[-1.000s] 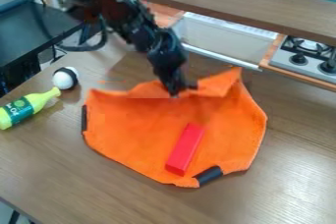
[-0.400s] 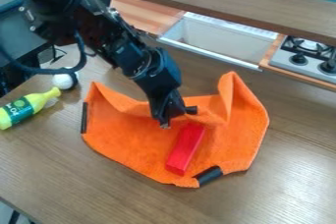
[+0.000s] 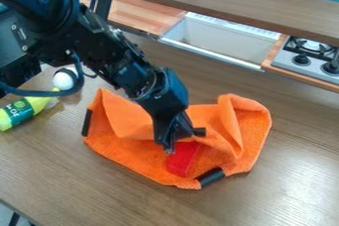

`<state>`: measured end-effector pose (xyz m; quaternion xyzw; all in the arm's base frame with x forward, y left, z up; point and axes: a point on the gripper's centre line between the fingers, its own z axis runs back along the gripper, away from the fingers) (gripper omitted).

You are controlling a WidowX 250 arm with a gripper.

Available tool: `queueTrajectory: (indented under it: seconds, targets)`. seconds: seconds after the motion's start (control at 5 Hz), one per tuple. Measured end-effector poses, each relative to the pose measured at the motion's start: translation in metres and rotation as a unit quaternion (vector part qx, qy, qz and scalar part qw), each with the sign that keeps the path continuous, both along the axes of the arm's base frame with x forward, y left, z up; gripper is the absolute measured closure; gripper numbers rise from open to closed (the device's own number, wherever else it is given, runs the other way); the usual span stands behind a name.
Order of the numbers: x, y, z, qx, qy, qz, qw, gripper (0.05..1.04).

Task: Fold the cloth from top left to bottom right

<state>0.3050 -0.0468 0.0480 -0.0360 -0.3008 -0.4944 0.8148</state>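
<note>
"Where do we have the cloth?"

"On the wooden table, mid-view. Orange, partly folded: its far side stands up in loose humps and leans over toward the near side. Near part lies flat."

"And the gripper?"

"We see it hanging over the middle of the cloth, pointing down, arm slanting in from the upper left. Fingers closed in on the cloth's raised edge, a pinch of fabric between them."

"We note a red block too."

"Yes, lying on the near part of the cloth. Its far end is tucked under the lifted fabric, its near end bare."

"Dark patches on the rim?"

"We count two: a black strip at the left edge, a black band at the near edge, right of the block."

"Off to the left?"

"A yellow-green bottle on its side, green label. A white ball near its neck, partly behind the arm's cable. Both apart from the cloth."
</note>
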Motion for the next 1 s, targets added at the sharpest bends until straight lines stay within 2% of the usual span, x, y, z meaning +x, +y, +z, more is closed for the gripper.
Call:
queueTrajectory:
  seconds: [0.2,0.4,0.6,0.8,1.0]
  targets:
    - [-0.012,-0.021,-0.009,0.003,0.009,-0.011,0.9999,1.029]
    - [-0.015,-0.039,-0.012,0.006,0.005,-0.005,1.0,1.008]
    - [-0.02,-0.056,-0.019,0.004,0.009,0.003,0.9999,0.851]
    - [-0.022,-0.056,-0.03,-0.008,0.016,0.032,0.9993,0.579]
    - [-0.018,-0.046,-0.027,-0.047,0.063,0.052,0.9955,0.271]
